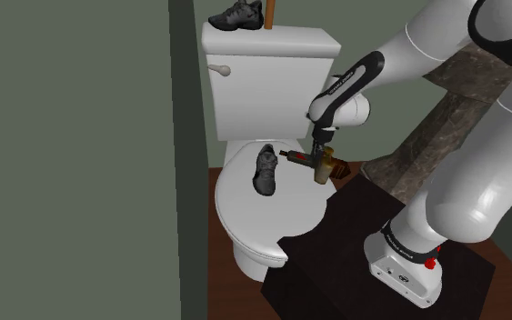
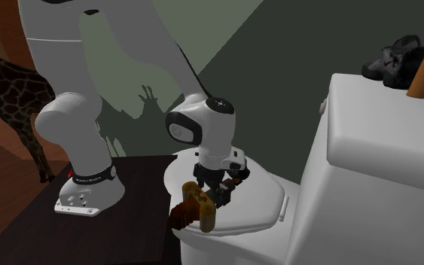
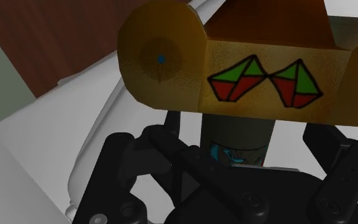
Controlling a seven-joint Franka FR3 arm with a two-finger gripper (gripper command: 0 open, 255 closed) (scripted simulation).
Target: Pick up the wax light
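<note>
- Here, in the shoulder view, the gripper (image 1: 317, 152) points down at the right edge of a white toilet lid (image 1: 245, 198), open around a candle (image 1: 325, 169). The ochre and brown candle lies crosswise under the fingers, part of it past the lid's edge and over the dark stand (image 1: 336, 245).
- A grey shoe (image 1: 266, 170) lies on the lid, near the candle but apart from it. On the tank (image 1: 263, 82) behind sit a second shoe (image 1: 237, 15) and a brown stick (image 1: 269, 13).
- In the second exterior view, the gripper (image 2: 216, 184) hangs over the lid (image 2: 261, 205) at its edge nearest the stand. The candle (image 2: 197, 205) is below it, between the open fingers, and juts out past that edge. A spotted giraffe (image 2: 7, 83) stands at the view's left.
- In the wrist view, the candle (image 3: 260, 83) lies right across the gripper (image 3: 238, 139), and its ochre face bears two red-and-green diamonds. A dark, round part of it sits between the black fingers (image 3: 171, 147). White lid and brown floor (image 3: 63, 44) show beyond.
</note>
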